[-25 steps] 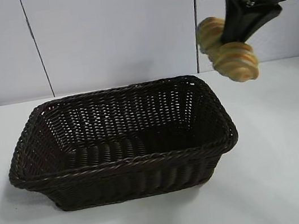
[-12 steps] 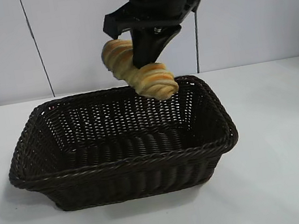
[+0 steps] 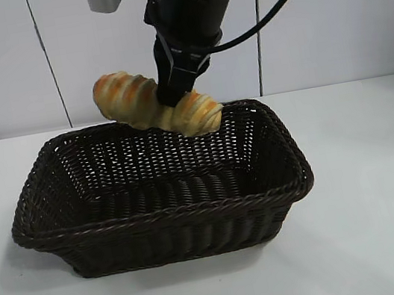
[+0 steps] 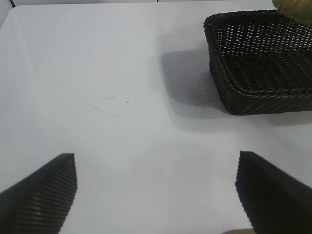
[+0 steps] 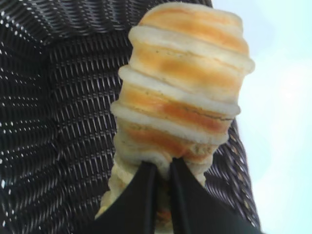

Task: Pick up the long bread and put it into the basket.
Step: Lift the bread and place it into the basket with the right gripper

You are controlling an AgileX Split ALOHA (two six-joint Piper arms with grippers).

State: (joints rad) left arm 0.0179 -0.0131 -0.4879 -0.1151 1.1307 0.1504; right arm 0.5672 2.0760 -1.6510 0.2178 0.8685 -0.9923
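1. Exterior view, upper centre of the frame: we note the right gripper (image 3: 177, 98) reaching down from the top edge, clamped across the middle of the long bread (image 3: 157, 114). The right wrist view agrees: the two black fingers (image 5: 141, 195) are pinched nearly together into the loaf's near end, with ridged crust (image 5: 187, 87) bulging beyond them.
2. The loaf lies roughly level, tilted a little down toward frame right. It hangs in the air over the interior of the basket (image 3: 293, 177), at centre frame; whether its right end brushes the rim we cannot tell. No part of it rests on the basket floor.
3. The basket sits on the white table (image 3: 391, 221), lower centre of the frame, with nothing inside it.
4. Left wrist view: the left gripper (image 4: 156, 192) is idle at the bottom of the frame, jaws wide apart and holding nothing, well away from the basket (image 4: 219, 58) at upper right.
5. Progress, our judgement: pick-up done and carry to the basket done. Remaining: lower the loaf, let go, and clear the arm.
6. Risk, our judgement: letting go here could leave the loaf straddling the back rim or tipping off behind it.
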